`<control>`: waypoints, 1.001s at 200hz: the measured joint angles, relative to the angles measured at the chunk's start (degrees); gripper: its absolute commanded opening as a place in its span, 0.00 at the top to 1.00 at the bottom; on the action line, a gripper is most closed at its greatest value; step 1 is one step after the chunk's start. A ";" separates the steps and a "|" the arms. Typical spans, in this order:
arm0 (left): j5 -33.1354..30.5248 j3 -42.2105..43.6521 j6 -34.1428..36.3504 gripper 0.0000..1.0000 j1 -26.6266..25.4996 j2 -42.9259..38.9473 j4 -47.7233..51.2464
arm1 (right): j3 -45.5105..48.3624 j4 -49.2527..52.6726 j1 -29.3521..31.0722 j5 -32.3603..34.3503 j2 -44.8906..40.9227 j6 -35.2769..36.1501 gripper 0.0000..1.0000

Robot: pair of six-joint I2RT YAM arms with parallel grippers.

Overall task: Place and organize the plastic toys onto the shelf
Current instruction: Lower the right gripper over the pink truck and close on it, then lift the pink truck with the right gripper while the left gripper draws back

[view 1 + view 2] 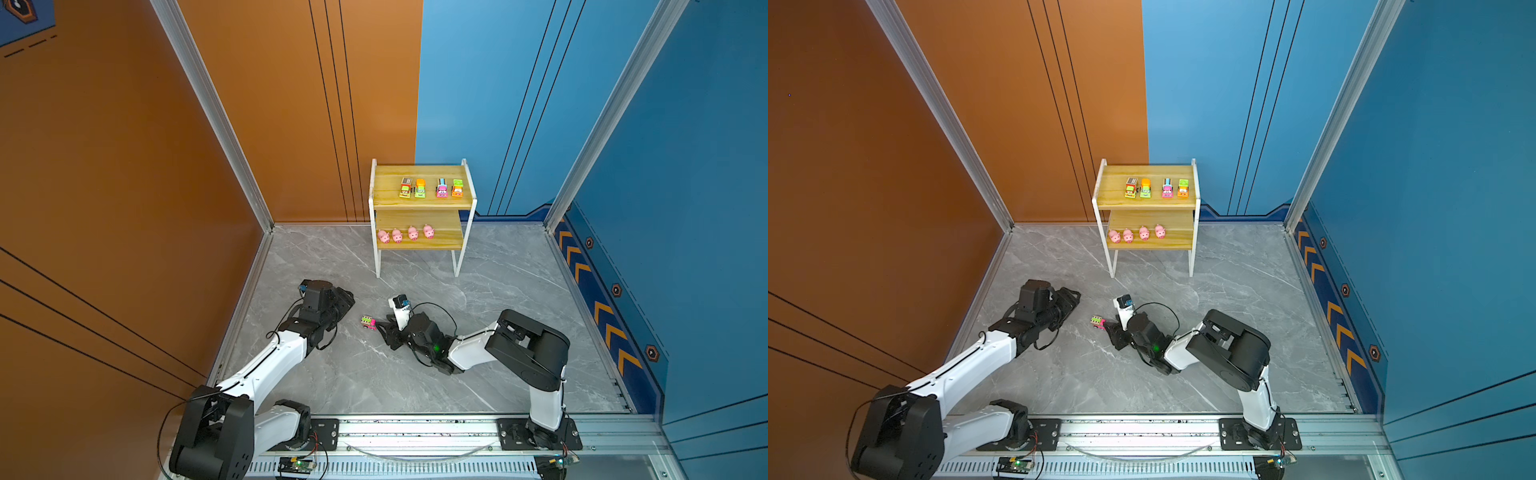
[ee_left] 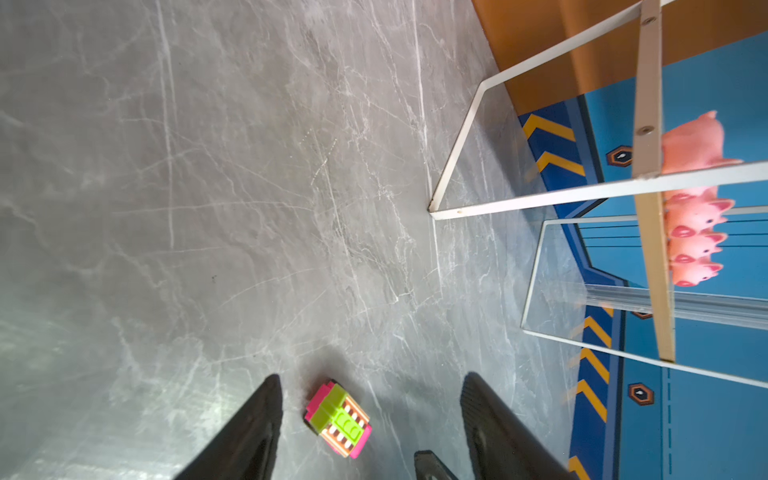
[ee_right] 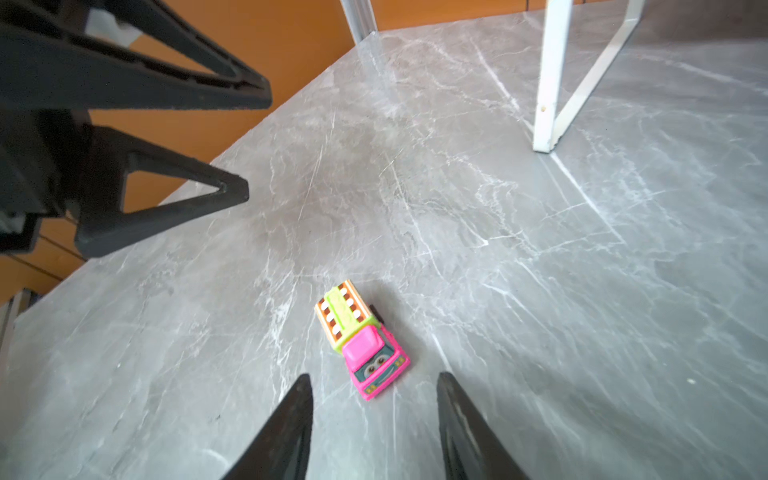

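Note:
A small pink and green toy truck lies on the grey floor in front of the shelf. My left gripper is open to the truck's left, and the truck shows between its fingers without touching them. My right gripper is open just to the right of the truck, its cab facing that gripper. Several trucks stand on the upper board. Several pink pigs line the lower board.
The shelf's white legs stand on the floor a little beyond the truck. Orange and blue walls close the back and sides. A metal rail carrying both arm bases runs along the front edge.

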State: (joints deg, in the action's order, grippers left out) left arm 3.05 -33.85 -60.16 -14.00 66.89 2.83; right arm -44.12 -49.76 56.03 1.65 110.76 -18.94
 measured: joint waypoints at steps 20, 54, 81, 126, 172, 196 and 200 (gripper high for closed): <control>1.40 0.00 1.62 0.29 0.15 0.20 1.20 | -1.20 2.64 0.00 -2.73 0.00 7.10 0.35; 3.41 0.02 4.20 0.25 0.31 0.39 1.53 | -1.90 3.02 -0.81 -6.71 1.36 15.67 0.32; 4.52 0.02 6.43 0.22 0.46 0.39 1.70 | -2.99 2.69 -2.71 -9.20 4.57 18.99 0.33; 5.92 -0.02 9.29 0.21 1.20 1.07 2.23 | -6.91 2.69 -4.22 -12.31 7.93 21.84 0.38; 7.10 -2.62 11.76 0.21 2.43 1.46 5.46 | -11.02 2.89 -3.93 -14.16 11.15 22.80 0.47; 7.78 -4.31 12.87 0.21 3.50 1.42 7.02 | -12.50 3.41 -3.34 -14.16 12.22 23.26 0.50; 7.82 -4.44 13.07 0.21 3.63 1.38 7.26 | -12.70 3.41 -3.19 -14.16 12.37 23.30 0.51</control>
State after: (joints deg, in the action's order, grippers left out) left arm 10.87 -38.28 -47.09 -10.37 68.27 10.09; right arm -56.82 -46.35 52.84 -12.51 123.13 4.36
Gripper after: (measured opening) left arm 0.788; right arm 0.507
